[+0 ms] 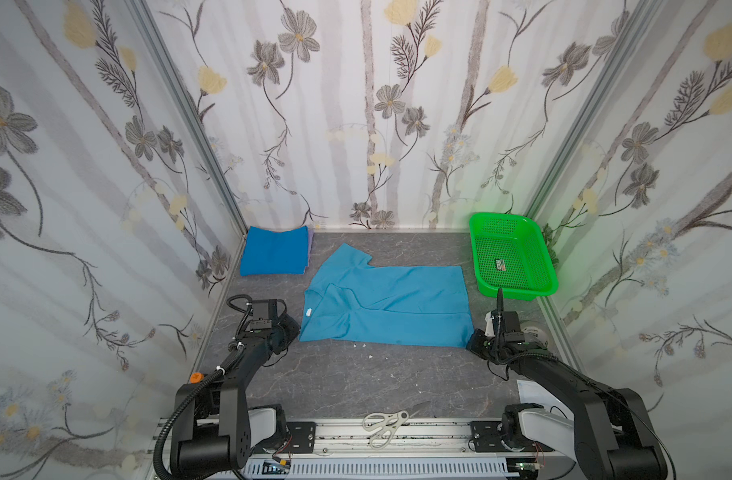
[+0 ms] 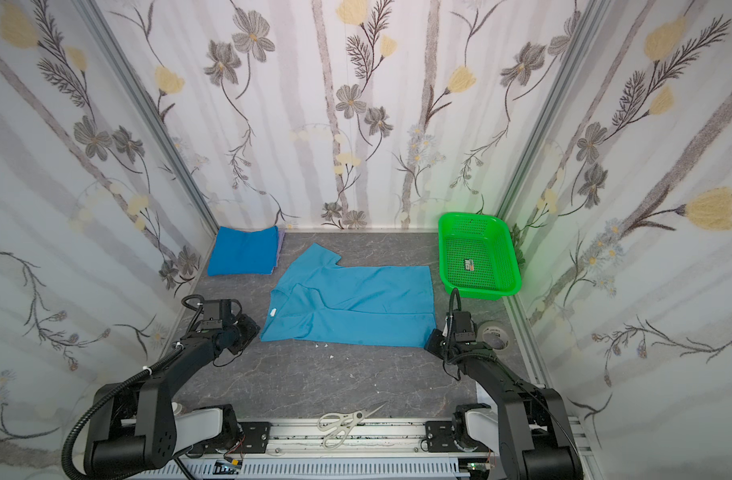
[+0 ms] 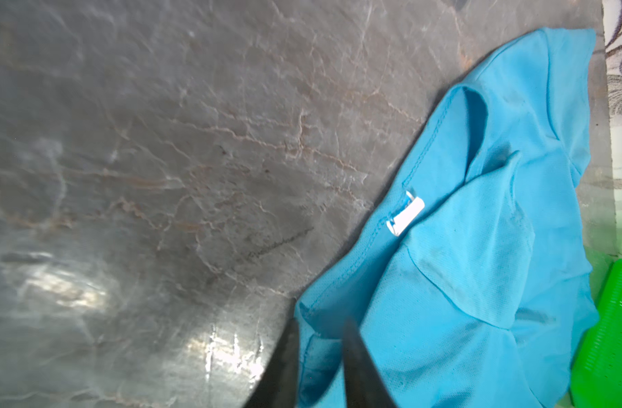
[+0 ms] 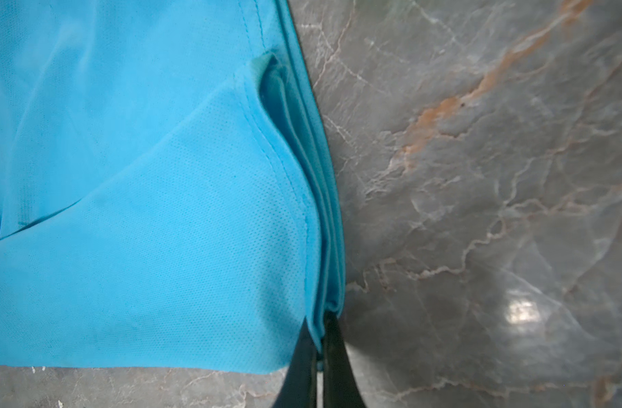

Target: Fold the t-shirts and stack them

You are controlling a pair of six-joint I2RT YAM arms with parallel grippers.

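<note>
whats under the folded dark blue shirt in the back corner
A strip of lilac cloth shows along one side of the folded royal blue shirt, lying beneath it. The rest of that cloth, and anything below, is covered.

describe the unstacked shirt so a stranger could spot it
On the grey marble table, between the green basket and the folded pile, lies the light blue t-shirt. Unlike that deeper blue pile, it is spread out and shows a white neck label.

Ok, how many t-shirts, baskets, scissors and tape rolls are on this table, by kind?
T-shirts showing: 3 (sky-blue t-shirt spread out; royal blue t-shirt folded on a lilac t-shirt)
Green basket: 1
Scissors: 1
Tape roll: 1
Total: 6
</note>
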